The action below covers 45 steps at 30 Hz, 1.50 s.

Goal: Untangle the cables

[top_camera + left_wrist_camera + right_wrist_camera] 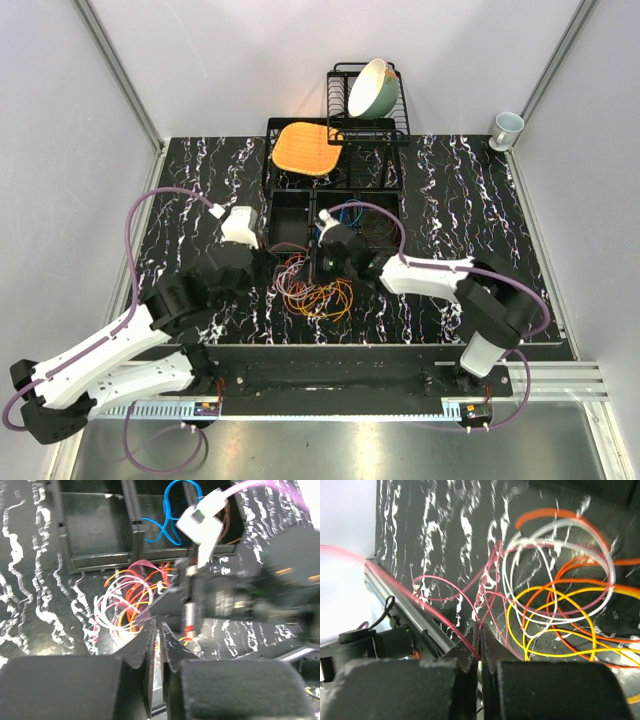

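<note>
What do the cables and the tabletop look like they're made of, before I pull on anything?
The cables look like thin wire in smooth coloured plastic sheathing: they hold springy loops and show a slight sheen. The tabletop is glossy black with white veining, a marble look; whether it is stone or printed laminate cannot be told.

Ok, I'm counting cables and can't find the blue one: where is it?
Left wrist view, top centre: the blue cable lies in a compartment of the black tray, beyond the tangled pile, just left of a white connector.
</note>
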### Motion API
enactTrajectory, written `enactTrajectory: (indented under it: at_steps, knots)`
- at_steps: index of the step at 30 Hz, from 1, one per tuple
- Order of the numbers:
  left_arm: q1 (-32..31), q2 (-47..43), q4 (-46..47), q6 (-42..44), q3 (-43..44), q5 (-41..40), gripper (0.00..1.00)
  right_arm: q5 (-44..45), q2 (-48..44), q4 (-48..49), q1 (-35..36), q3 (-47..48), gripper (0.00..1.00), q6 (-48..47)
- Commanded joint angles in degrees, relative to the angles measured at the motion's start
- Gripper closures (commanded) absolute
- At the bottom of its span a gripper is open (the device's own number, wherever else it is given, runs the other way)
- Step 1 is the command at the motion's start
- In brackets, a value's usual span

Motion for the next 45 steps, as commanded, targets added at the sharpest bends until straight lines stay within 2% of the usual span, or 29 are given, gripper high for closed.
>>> enactTrajectory:
  at_steps: [1,2,3,5,6,11,18,23,27,30,45]
  knots:
    - [0.4,-2.0,-4.4,-3.4,0.4,-6.0,0.72,6.6,-9.1,-11.1,0.6,10.9,1.0,-8.8]
    - [0.5,-2.2,-5.2,-4.0,0.4,-6.6,0.57,7.2,-11.4,-12.4,0.6,12.6,1.0,-11.2]
    - [0.7,-2.2,-6.1,-4.8,0.4,-7.0,0.39,8.2,-12.6,-16.9,0.5,14.3,1.0,-12.4]
    - [0.9,-2.2,-8.3,-5.3,0.7,-7.0,0.04,8.9,-15.6,-19.7,0.6,19.8,1.0,-15.9]
    - [1.0,-2.1,-9.8,-5.9,0.9,-6.9,0.01,10.2,-16.4,-22.1,0.6,23.7,1.0,-17.0]
    - [1.0,-1.7,-13.7,-6.0,2.6,-5.9,0.01,15.7,-18.6,-28.3,0.5,34.7,1.0,-24.0]
    - [1.0,-5.1,-18.3,-4.0,3.8,-6.7,0.01,18.3,-18.3,-28.0,0.5,45.7,1.0,-28.7]
    - [1.0,-4.4,-24.3,-3.2,6.3,-8.8,0.01,19.7,-15.0,-28.0,0.4,46.0,1.0,-30.3]
    - [1.0,-6.7,-27.5,-3.1,4.9,-12.5,0.01,19.5,-12.5,-28.0,0.4,44.3,1.0,-29.2]
    - [1.0,-9.4,-24.8,-4.0,1.5,-13.6,0.01,19.5,-10.3,-28.0,0.5,43.2,1.0,-27.9]
    - [1.1,-13.8,-24.4,-4.2,1.4,-15.0,0.01,23.8,3.5,-28.0,-0.1,45.6,1.0,-28.1]
